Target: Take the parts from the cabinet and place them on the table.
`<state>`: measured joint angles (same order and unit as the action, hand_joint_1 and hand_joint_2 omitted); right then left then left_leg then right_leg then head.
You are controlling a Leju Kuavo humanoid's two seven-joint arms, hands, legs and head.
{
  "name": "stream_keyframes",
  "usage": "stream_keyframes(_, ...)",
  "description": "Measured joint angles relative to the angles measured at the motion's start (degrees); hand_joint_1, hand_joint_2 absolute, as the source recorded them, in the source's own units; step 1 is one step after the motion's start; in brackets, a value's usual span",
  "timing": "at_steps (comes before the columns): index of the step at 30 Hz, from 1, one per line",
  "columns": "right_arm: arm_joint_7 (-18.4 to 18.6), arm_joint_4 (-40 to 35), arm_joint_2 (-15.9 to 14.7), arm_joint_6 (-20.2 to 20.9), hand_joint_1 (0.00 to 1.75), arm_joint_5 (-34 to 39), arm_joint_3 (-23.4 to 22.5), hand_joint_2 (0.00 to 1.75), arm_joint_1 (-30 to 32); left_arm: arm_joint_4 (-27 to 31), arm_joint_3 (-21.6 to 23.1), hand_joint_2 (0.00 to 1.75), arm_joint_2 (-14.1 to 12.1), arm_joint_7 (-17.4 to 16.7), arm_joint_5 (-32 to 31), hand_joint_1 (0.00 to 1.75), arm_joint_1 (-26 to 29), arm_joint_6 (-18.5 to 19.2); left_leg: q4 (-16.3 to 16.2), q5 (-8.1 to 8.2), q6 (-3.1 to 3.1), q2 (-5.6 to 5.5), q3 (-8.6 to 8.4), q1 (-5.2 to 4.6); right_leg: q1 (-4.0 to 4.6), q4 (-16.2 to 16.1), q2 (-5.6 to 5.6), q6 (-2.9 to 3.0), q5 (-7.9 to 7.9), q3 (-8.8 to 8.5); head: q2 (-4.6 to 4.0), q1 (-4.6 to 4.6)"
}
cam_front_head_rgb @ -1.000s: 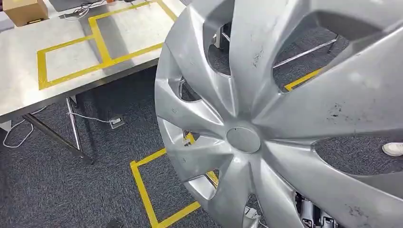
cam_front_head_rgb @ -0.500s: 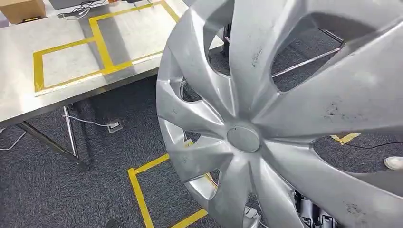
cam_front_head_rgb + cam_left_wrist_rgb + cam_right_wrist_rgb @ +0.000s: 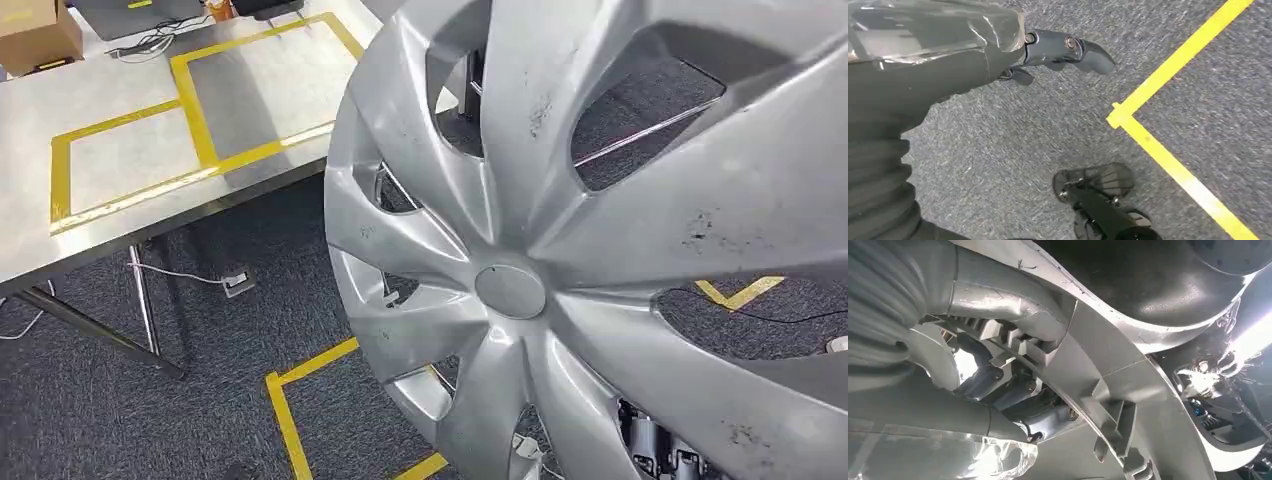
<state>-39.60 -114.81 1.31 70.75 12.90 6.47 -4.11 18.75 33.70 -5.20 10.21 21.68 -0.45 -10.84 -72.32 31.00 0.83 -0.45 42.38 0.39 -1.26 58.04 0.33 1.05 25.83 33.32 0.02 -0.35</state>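
Silver hubcap [image 3: 600, 250] held in our right hand [image 3: 998, 385] near the worktop [image 3: 120, 200]; left hand [image 3: 1058, 52] empty, fingers apart.

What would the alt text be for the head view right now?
A large silver hubcap, scuffed with dark marks, fills the right side, held up close to the camera. Behind it at the upper left stands a metal table marked with yellow tape rectangles, on grey carpet.

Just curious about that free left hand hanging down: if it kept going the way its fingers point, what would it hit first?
Most likely the grey carpet floor. The left hand holds nothing and its fingers point out over bare carpet, short of the yellow tape line, though depth is hard to judge.
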Motion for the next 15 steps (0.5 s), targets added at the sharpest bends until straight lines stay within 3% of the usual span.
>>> stream_keyframes(2, 0.0, 0.0, 0.0, 0.0, 1.75, 0.0, 0.1, 1.75, -0.1, 0.0, -0.1, 1.75, -0.1, 0.0, 0.0, 0.0, 0.0, 0.0, 9.8, -7.19, -0.78, 0.08, -3.63, -0.17, 0.19, -0.1, 0.0, -0.19, 0.85, -1.41, 0.0, 0.0)
stream_keyframes(3, 0.0, 0.0, 0.1, 0.0, 1.75, 0.0, 0.1, 1.75, -0.2, 0.0, -0.2, 1.75, -0.2, 0.0, 0.0, 0.0, 0.0, -0.1, 13.7, -9.75, -1.56, 0.28, -5.09, -0.46, 0.09, -0.2, -0.01, -0.25, 1.14, -1.58, 0.0, 0.06)
stream_keyframes(4, 0.0, 0.0, 0.2, -0.1, 1.75, -0.1, 0.2, 1.75, -0.3, 0.0, -0.2, 1.75, -0.2, 0.0, 0.0, 0.0, 0.0, -0.1, 14.4, -7.9, -1.92, 0.38, -5.24, -0.89, 0.57, 0.0, 0.13, -0.62, 1.42, -1.9, 0.0, 0.02)
stream_keyframes(5, 0.0, 0.0, 0.2, -0.2, 1.75, -0.1, 0.2, 1.75, -0.5, 0.0, -0.3, 1.75, -0.3, 0.0, 0.0, 0.0, 0.0, -0.2, 14.3, -7.52, -2.07, 0.34, -5.27, -0.92, 0.46, -0.1, 0.16, -0.94, 1.67, -1.77, 0.0, 0.11)
stream_keyframes(7, 0.0, 0.0, 0.3, -0.5, 1.75, -0.2, 0.4, 1.75, -0.7, 0.1, -0.4, 1.75, -0.4, 0.0, 0.0, 0.0, 0.2, -0.3, 14.4, -8.07, -2.74, 0.27, -5.46, -1.24, 0.38, -0.5, 0.16, -1.62, 2.05, -2.0, 0.0, 0.0)
stream_keyframes(8, 0.0, 0.0, 0.4, -0.6, 1.75, -0.2, 0.4, 1.75, -0.6, 0.2, -0.4, 1.75, -0.4, 0.0, 0.0, 0.0, 0.2, -0.3, 15.7, -8.67, -3.11, 0.23, -6.93, -0.65, 0.5, -0.2, 0.1, -1.78, 2.25, -2.25, 0.0, -0.07)
stream_keyframes(9, 0.0, 0.0, 0.3, -0.6, 1.75, -0.2, 0.5, 1.75, -0.7, 0.3, -0.5, 1.75, -0.2, 0.0, 0.0, 0.0, 0.3, -0.4, 16.3, -8.73, -3.09, 0.22, -7.56, -0.7, 0.44, 0.9, -0.02, -1.87, 2.53, -1.8, 0.0, 0.2)
stream_keyframes(10, 0.0, 0.0, 0.3, -0.6, 1.75, 0.0, 0.5, 1.75, -0.8, 0.3, -0.6, 1.75, -0.2, 0.0, -0.1, 0.0, 0.3, -0.5, 16.4, -8.53, -3.51, 0.23, -7.92, -0.7, 0.44, 3.8, -0.01, -1.62, 3.86, -0.15, 0.0, 0.2)
stream_keyframes(11, 0.0, 0.0, 0.3, -0.6, 1.75, 0.2, 0.5, 1.75, -0.8, 0.4, -0.7, 1.75, -0.2, 0.0, -0.1, 0.0, 0.3, -0.5, 16.3, -8.31, -3.69, 0.21, -8.11, -0.78, 0.38, 8.7, -0.01, -1.38, 5.6, 2.68, 0.0, 0.2)
stream_keyframes(13, 0.0, 0.1, 0.3, -0.6, 1.75, 1.1, 0.5, 1.75, -0.5, 0.4, -0.9, 1.75, -0.1, 0.0, -0.2, 0.0, 0.3, -0.6, 16.3, -7.71, -3.92, 0.06, -8.44, -0.94, 0.39, 16.6, -0.01, -1.55, 7.37, 8.0, 0.0, 0.17)
stream_keyframes(14, 0.0, 0.2, 0.3, -0.6, 1.75, 1.6, 0.5, 1.75, -0.3, 0.5, -0.9, 1.75, 0.0, 0.0, -0.2, 0.0, 0.4, -0.7, 16.2, -7.4, -3.9, -0.05, -8.71, -0.98, 0.37, 17.2, -0.02, -1.93, 6.75, 9.12, 0.0, 0.17)
stream_keyframes(15, 0.0, 0.4, 0.3, -0.6, 1.75, 2.1, 0.5, 1.75, -0.2, 0.5, -1.0, 1.75, 0.0, 0.0, -0.3, 0.0, 0.5, -0.7, 16.1, -6.98, -3.85, -0.19, -9.16, -0.98, 0.36, 15.0, -0.02, -2.54, 4.97, 8.72, 0.0, 0.2)
